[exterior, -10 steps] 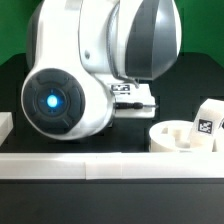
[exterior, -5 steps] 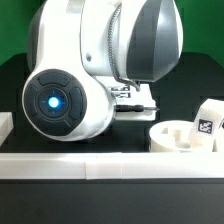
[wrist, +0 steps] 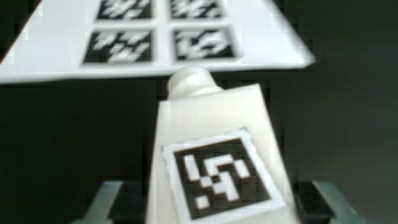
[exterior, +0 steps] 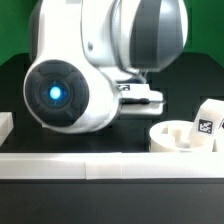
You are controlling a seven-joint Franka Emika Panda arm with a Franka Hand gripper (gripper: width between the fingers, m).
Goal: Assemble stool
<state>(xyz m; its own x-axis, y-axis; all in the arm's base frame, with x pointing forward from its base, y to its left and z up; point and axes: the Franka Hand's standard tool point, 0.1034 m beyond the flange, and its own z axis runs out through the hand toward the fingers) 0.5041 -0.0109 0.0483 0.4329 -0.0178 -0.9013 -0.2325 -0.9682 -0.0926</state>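
Note:
In the wrist view a white blocky leg [wrist: 210, 130] with a black-and-white tag lies between the two fingers of my gripper [wrist: 217, 196], its narrow end pointing away toward the marker board [wrist: 157, 38]. The jaws stand close on either side of the leg and are shut on it. In the exterior view the arm's body hides most of the gripper. The round white seat [exterior: 176, 138] rests on the black table at the exterior view's right, with another tagged leg [exterior: 209, 124] upright at its far right side.
A long white rail [exterior: 110, 165] runs along the front of the table in the exterior view. The arm's bulky white body [exterior: 85, 70] fills the left and middle. A small white tagged piece [exterior: 138, 97] shows just beneath it.
The arm's body has shifted slightly up and toward the exterior view's right. The seat and the upright leg beside it have not moved.

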